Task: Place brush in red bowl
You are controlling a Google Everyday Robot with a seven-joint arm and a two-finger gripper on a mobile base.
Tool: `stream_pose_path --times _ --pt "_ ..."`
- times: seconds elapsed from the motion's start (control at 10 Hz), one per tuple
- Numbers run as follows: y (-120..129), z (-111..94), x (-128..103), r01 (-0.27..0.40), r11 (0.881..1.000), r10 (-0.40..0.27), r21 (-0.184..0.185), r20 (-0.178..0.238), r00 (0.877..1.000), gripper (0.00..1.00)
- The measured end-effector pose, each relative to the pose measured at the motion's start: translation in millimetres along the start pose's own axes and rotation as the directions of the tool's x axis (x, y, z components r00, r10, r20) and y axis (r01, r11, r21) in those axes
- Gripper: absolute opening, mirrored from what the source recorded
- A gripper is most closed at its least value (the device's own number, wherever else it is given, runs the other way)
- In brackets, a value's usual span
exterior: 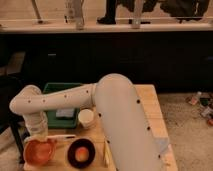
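The red bowl (40, 152) sits at the table's front left corner. My gripper (38, 133) hangs at the end of the white arm, directly over the bowl's far rim and pointing down. A slim pale stick with a darker end, the brush (61, 136), runs level from the gripper's right side toward the white cup (86, 118). Its left end meets the gripper. I cannot make out whether the brush is held or resting on the table.
A dark round dish with an orange centre (81, 152) stands right of the bowl. A pale yellow corn-like stick (106, 153) lies to the right of it. A green tray (62, 104) holding a pale item sits behind. The wooden table (150, 107) ends close on the left and front.
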Motion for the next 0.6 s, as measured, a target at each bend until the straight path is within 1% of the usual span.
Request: stream_pose_path --times 0.1,0.6 --pt "3.6 4.2 -5.1 0.008 1.0 -0.008 -0.013 -0.016 1.0 0.0" --pt "15.1 21.8 -23.4 0.018 0.998 -0.021 -0.054 -0.057 0.998 0.0"
